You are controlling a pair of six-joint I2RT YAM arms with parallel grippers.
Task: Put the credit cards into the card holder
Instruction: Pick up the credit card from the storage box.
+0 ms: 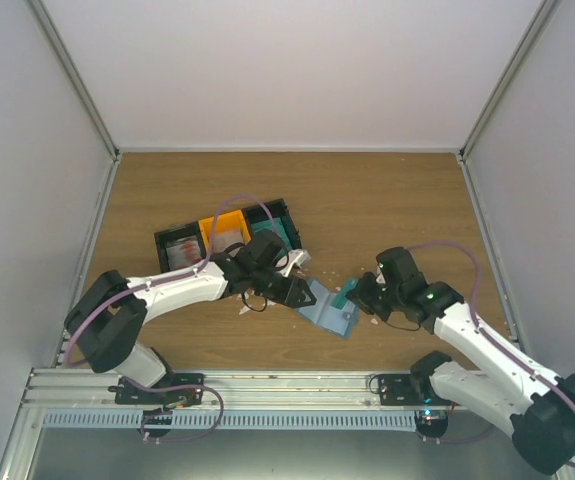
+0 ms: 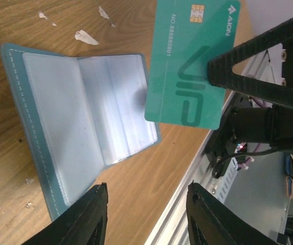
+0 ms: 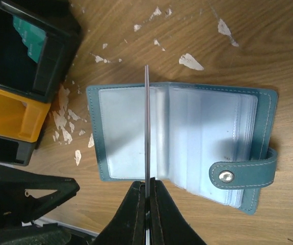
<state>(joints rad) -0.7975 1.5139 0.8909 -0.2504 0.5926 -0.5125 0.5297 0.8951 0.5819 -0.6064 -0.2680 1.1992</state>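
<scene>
**Teal card poised over the open holder, not yet in a sleeve**

The right hand (image 3: 147, 188) pinches one teal card (image 2: 187, 66) by an edge. It holds the card upright over the holder (image 3: 121, 132), which lies open flat on the desk (image 3: 268, 46) between the two arms. From the right wrist, the card lines up with the gap beside the holder's left page. I cannot tell whether its lower edge touches the plastic. The left hand (image 2: 147, 190) hangs close by, part open and holding nothing.

I judge this to be a handover of the card to the left hand. The next move calls for closing the left hand on the card and letting go with the right. The left hand would likely need to take the card.

The holder's clear sleeves (image 3: 212, 127) look empty, and its strap (image 3: 245, 171) lies at the side. The bin (image 3: 59, 51) sits near, on the left arm's side. It has teal cards (image 3: 28, 38) in its black end compartment and pale cards (image 1: 229, 235) in the orange middle one. The third compartment shows something pale with reddish marks, too blurred to name. White scraps (image 3: 191, 61) litter the desk.
</scene>
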